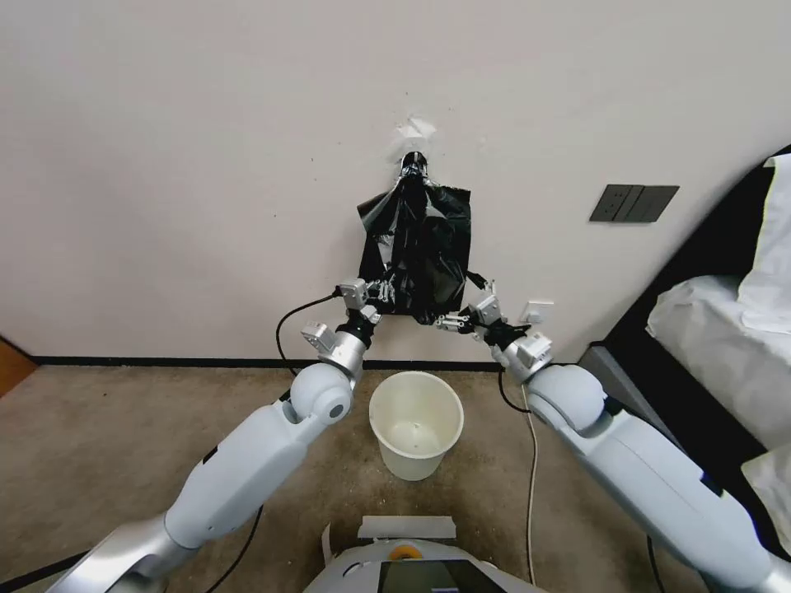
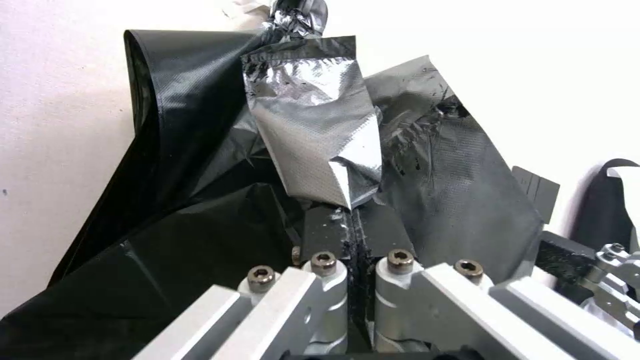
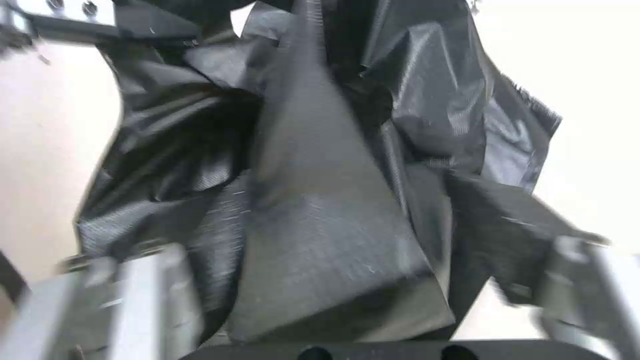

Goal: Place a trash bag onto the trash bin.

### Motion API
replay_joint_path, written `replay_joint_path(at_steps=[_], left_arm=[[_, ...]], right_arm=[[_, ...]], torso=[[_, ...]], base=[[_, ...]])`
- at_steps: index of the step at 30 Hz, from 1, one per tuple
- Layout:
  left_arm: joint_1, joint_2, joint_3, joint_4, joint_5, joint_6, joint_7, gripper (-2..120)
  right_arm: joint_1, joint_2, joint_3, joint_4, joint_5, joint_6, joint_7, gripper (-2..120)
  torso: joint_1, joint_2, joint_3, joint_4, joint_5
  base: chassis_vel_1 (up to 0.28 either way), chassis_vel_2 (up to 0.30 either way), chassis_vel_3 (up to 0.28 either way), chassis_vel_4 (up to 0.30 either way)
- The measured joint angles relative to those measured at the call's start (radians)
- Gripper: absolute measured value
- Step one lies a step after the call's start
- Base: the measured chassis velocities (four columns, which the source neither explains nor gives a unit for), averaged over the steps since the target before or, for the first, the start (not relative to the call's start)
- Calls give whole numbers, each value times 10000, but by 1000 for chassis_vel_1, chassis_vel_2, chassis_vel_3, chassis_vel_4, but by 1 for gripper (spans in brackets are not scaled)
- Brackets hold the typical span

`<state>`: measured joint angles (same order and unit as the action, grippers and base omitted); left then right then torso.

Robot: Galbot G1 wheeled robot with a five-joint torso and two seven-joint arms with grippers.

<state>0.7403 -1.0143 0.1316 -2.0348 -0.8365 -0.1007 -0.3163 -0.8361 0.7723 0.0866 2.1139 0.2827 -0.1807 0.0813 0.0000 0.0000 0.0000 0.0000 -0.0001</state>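
Both our pincers up at the hanging trash bag.

From our head we see the trash bag [image 1: 416, 251] on the far wall above the trash bin [image 1: 416, 435] on the floor. Our left pincer [image 2: 357, 250] is pinched tight on a fold of it; our right pincer [image 3: 347, 300] gapes wide around its lower edge.

The trash bag [image 1: 416, 247] was thin, crinkled black plastic with a greyish gloss. The trash bin [image 1: 415, 436] was smooth cream plastic. The floor [image 1: 99, 445] was matt, rough brown carpet.
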Motion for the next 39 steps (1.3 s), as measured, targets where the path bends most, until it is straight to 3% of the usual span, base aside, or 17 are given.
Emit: replay_joint_path(at_steps=[6,10,18,27,39], left_arm=[[57,89,19,-108,5,13,7,0],[205,93,-21,-227,7,36,7,0],[400,228,-131,-388,68,50,18,0],[1109,574,-521,-847,220,31,52,0],[1863,1065,-1058,-1507,286,25,83,0]], right_arm=[[-59,-11,-4,-41,-781,-1,-5,45],[-196,-18,92,-64,-1190,-22,87,25],[-775,-53,533,176,-1179,13,221,0],[-2038,-78,1364,853,-604,955,-260,0],[-4122,113,2282,1854,-444,1452,-661,0]], torso=[[0,0,0,-1,1],[0,0,0,-1,1],[0,0,0,0,2],[0,0,0,0,2],[0,0,-1,0,2]], base=[[0,0,0,0],[0,0,0,0],[0,0,0,0],[0,0,0,0],[0,0,0,0]])
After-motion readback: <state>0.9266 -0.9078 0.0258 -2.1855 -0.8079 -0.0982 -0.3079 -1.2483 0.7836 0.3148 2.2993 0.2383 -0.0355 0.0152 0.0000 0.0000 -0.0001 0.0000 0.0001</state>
